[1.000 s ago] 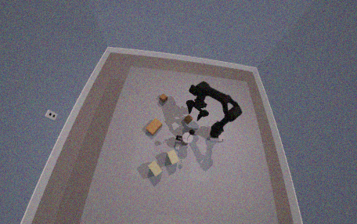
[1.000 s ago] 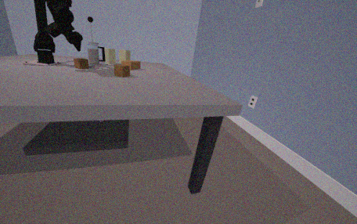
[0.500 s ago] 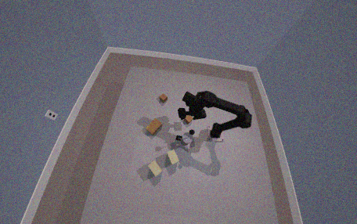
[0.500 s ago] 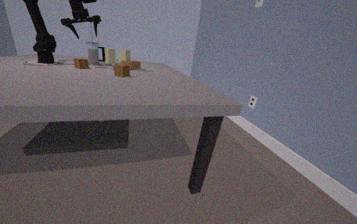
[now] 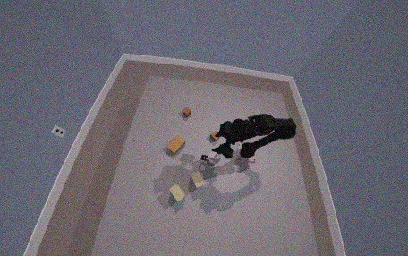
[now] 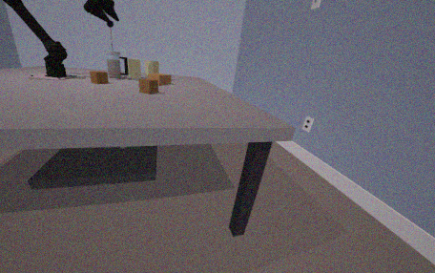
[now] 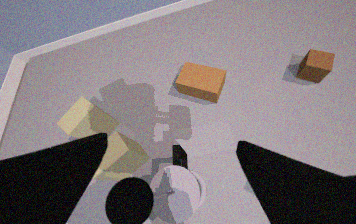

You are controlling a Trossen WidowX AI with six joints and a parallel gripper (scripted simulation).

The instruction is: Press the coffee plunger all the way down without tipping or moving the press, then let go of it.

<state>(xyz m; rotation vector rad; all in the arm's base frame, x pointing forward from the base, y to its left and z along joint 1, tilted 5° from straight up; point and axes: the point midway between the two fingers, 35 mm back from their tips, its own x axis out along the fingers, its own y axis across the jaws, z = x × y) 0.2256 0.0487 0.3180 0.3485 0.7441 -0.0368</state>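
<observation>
The coffee press (image 6: 113, 68) (image 7: 181, 181) stands upright on the table, a pale clear cylinder with a black handle (image 5: 204, 157) (image 6: 125, 66) (image 7: 180, 157). Its plunger is up: a thin rod (image 6: 112, 39) rises high above the lid to a round black knob (image 6: 110, 24) (image 7: 129, 201). My gripper (image 5: 216, 142) (image 6: 114, 20) (image 7: 174, 143) is open and empty, high above the press. In the exterior view its fingertips are around the knob's height. In the wrist view the knob shows low, nearer the left finger. The knob cannot be made out in the top view.
Two pale yellow blocks (image 5: 177, 192) (image 6: 134, 69) (image 7: 117, 150) stand beside the press on its handle side. An orange block (image 5: 176, 145) (image 7: 200, 82) and a small brown block (image 5: 187, 112) (image 6: 149, 86) (image 7: 316, 66) lie farther off. Another small block (image 5: 215, 136) (image 6: 99, 77) is near the press.
</observation>
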